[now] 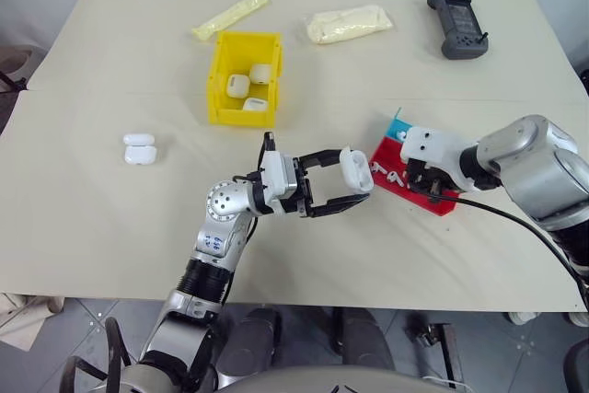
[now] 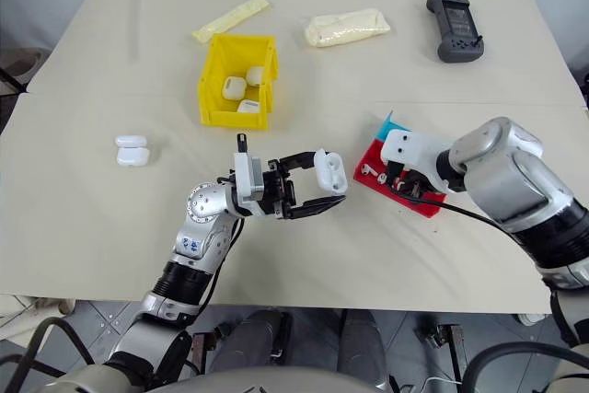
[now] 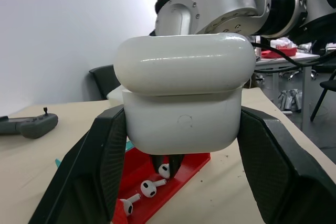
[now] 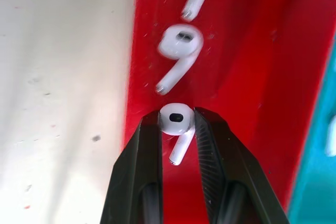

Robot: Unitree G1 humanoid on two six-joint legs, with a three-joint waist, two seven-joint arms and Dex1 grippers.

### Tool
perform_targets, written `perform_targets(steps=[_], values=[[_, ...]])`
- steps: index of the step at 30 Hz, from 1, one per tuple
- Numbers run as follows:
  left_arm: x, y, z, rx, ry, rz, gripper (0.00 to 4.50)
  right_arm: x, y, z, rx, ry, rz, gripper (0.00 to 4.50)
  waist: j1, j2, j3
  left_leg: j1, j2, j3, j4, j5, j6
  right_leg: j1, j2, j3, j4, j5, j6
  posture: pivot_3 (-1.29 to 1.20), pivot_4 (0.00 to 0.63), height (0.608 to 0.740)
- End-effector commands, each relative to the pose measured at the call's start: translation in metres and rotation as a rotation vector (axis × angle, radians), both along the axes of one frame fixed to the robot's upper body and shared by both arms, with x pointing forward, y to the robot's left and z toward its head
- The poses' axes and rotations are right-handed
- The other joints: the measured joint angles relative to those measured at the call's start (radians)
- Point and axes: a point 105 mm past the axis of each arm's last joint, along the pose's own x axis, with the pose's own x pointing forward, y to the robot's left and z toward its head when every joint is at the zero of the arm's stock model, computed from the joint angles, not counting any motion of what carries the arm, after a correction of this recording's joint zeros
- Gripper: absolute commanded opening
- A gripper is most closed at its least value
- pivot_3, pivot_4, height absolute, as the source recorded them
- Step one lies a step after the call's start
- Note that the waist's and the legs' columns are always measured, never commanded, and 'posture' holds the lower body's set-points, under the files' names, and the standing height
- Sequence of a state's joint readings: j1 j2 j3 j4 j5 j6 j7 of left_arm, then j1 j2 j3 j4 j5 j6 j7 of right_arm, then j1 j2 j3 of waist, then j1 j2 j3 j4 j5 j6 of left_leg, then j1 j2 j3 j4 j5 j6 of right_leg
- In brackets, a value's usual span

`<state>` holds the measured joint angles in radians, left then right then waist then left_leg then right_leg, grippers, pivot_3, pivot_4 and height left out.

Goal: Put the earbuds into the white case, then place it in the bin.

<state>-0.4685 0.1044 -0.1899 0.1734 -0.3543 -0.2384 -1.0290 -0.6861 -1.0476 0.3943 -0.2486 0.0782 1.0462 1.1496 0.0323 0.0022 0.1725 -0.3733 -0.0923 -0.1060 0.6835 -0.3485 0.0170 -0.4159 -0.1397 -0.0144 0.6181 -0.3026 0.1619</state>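
Two grippers share the work here, each set up for its half. The left gripper, just below the middle of the left eye frame, has its black fingers pinched on the body of a white case, with the lid up. Held off the table and turned toward the lower right of the frame, the case seems to be presented as a waiting socket, so an earbud can be brought to it rather than the other way round.

At the lower right, the right gripper reaches down into a shallow red tray with a blue edge. In the right wrist view its fingers are nearly together on one earbud, gripping the rounded head while the stem hangs between them. Taking it by the head probably leaves the stem free to slide into the case. Two more earbuds lie just above it in that picture, on the red floor of the tray, untouched.

Near the upper middle stands the yellow bin, with three white cases already lying inside. One spare case sits open at the left of the table. A black controller and two pale packets lie along the top edge, out of the way.

By my reading, the job is at the first pick: this earbud is gripped but not yet clearly lifted.
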Motion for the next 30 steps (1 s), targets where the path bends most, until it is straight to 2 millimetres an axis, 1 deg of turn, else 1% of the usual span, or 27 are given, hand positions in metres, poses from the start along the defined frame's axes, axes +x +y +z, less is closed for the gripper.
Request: perform_targets(steps=[1,2,5,6,8,11,13,19,25,30], values=[[-0.003,0.004,0.011,-0.026,-0.029,-0.025,2.78,-0.013,0.011,0.028,0.171,-0.071,0.029,0.51,-0.002,0.000,0.000,0.000,0.000,0.000,0.000,0.000,0.000,0.000,0.000,0.000,0.000,0.000,0.000,0.00,0.150,0.740],[-0.003,0.006,0.011,-0.024,-0.027,-0.030,2.78,-0.015,0.013,0.031,0.219,-0.106,0.037,0.51,-0.003,0.000,0.000,0.000,0.000,0.001,0.000,0.000,0.000,0.000,0.000,0.000,0.000,0.000,0.000,0.00,0.150,0.740],[-0.003,0.008,0.008,-0.004,-0.005,-0.058,2.78,-0.023,0.023,0.044,0.425,-0.303,0.164,0.51,-0.004,-0.001,0.000,0.000,0.001,0.000,-0.001,0.000,0.000,0.000,0.001,-0.001,0.000,0.000,0.000,0.00,0.150,0.740],[-0.003,0.009,0.008,0.000,0.000,-0.071,2.78,-0.028,0.027,0.046,0.489,-0.348,0.201,0.51,-0.004,-0.001,0.000,0.001,0.001,0.000,-0.001,0.000,0.000,0.001,0.001,0.000,0.001,0.000,0.000,0.00,0.150,0.740],[-0.004,0.009,0.009,0.010,0.008,-0.089,2.78,-0.044,0.037,0.055,0.687,-0.411,0.277,0.51,-0.004,-0.001,0.000,0.001,0.001,0.000,-0.001,0.000,0.000,0.001,0.001,0.000,0.001,0.000,0.000,0.00,0.150,0.740],[-0.004,0.011,0.013,0.010,0.007,-0.103,2.78,-0.057,0.043,0.068,0.905,-0.501,0.299,0.51,-0.006,-0.001,0.000,0.002,0.000,0.001,0.000,0.000,0.000,0.001,0.001,0.001,0.002,0.000,0.001,0.00,0.150,0.740],[-0.003,0.012,0.015,0.012,0.010,-0.104,2.78,-0.061,0.049,0.069,1.006,-0.539,0.283,0.51,-0.006,-0.001,0.000,0.003,0.001,0.000,0.000,0.000,0.001,0.002,0.001,0.001,0.002,0.000,0.001,0.00,0.150,0.740],[-0.006,0.018,0.015,0.040,0.019,-0.121,2.78,-0.072,0.068,0.080,1.189,-0.641,0.305,0.51,-0.009,-0.001,0.000,0.003,0.001,0.000,0.000,0.000,0.000,0.002,0.001,0.001,0.002,0.000,0.001,0.00,0.150,0.740],[-0.007,0.021,0.016,0.053,0.029,-0.132,2.78,-0.073,0.091,0.078,1.259,-0.648,0.341,0.51,-0.009,-0.001,0.000,0.004,0.001,0.000,0.000,0.000,0.000,0.002,0.001,0.001,0.002,0.000,0.001,0.00,0.150,0.740],[-0.008,0.019,0.017,0.055,0.030,-0.133,2.78,-0.070,0.100,0.073,1.270,-0.636,0.364,0.51,-0.009,0.000,0.000,0.004,0.000,0.000,0.000,0.000,0.000,0.002,0.001,0.001,0.002,0.000,0.001,0.00,0.150,0.740]])
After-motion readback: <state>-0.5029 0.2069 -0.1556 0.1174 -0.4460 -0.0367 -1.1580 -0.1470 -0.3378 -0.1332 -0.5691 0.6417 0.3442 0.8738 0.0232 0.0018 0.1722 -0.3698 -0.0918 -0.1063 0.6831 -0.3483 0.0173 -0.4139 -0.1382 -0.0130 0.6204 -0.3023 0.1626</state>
